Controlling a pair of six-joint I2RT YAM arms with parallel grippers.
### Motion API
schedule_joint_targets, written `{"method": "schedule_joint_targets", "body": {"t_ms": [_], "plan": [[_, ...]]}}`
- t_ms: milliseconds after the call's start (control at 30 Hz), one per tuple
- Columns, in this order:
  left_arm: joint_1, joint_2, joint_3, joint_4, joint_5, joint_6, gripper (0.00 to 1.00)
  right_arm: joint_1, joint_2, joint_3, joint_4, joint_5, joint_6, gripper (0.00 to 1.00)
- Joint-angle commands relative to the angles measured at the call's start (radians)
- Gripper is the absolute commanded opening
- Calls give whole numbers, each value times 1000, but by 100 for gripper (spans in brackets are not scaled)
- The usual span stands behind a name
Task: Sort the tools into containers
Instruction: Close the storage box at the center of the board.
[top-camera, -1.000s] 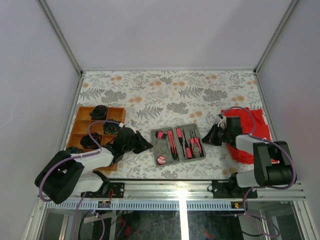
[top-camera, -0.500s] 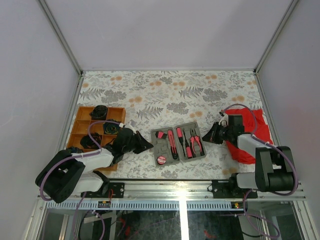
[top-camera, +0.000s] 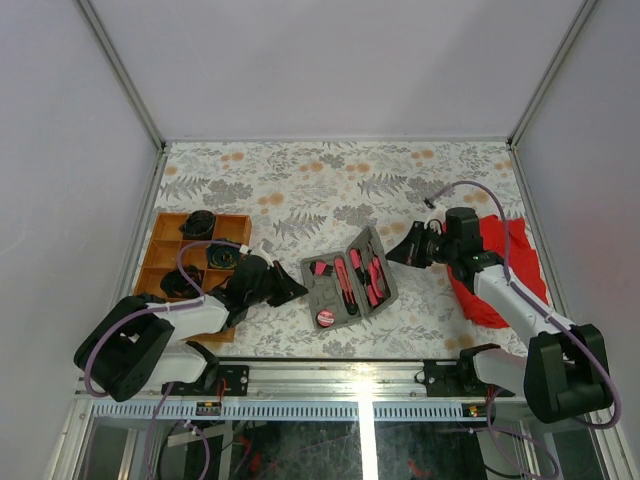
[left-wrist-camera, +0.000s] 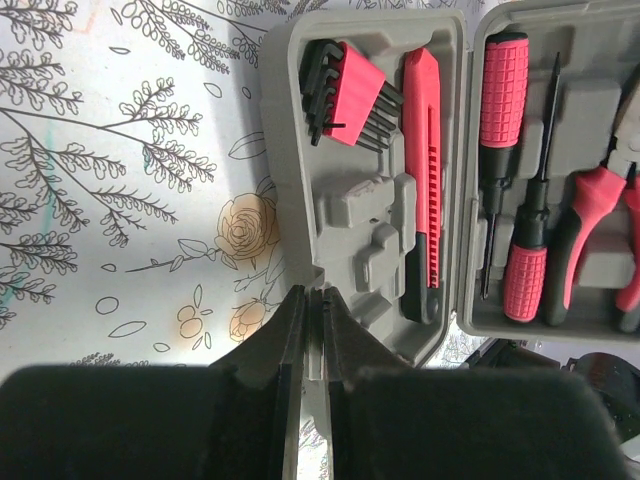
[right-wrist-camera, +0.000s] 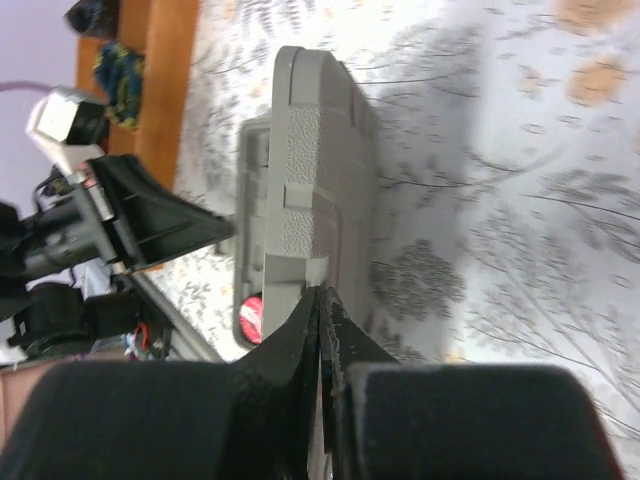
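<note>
Grey plastic to fold shut: with the right gripper (top-camera: 392, 253), jaws pinched together and empty, tip the raised half of the case (top-camera: 345, 282) mid-bench gently over. Brace the flat half with the left gripper (top-camera: 299, 292), jaws likewise nearly closed, just beside its edge. Mind the pliers (left-wrist-camera: 592, 195) slipping from their recess.

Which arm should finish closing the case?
Right, probably: the right fingers, shut, are against the raised half of the grey plastic hinged case, outside; the left fingers are by the flat half's edge.

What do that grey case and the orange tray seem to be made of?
The grey case looks like matt moulded plastic: shaped recesses inside, pebbled texture on its outer shell. The orange tray seems wooden, judging by its flat brown-orange walls, though grain is too small to tell.
</note>
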Motion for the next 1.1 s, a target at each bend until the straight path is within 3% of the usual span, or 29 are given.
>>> {"method": "schedule_joint_targets", "body": {"t_ms": [0, 300, 733, 1067], "plan": [[-12, 32, -11, -53, 7, 10, 0, 120, 14, 28, -19, -43, 79, 0], [-13, 40, -4, -51, 6, 6, 0, 259, 105, 51, 93, -6, 147, 0], [-12, 27, -5, -61, 2, 5, 0, 393, 398, 51, 274, 11, 165, 0], [-12, 29, 6, -68, 9, 12, 0, 463, 483, 107, 165, 111, 108, 3]]}}
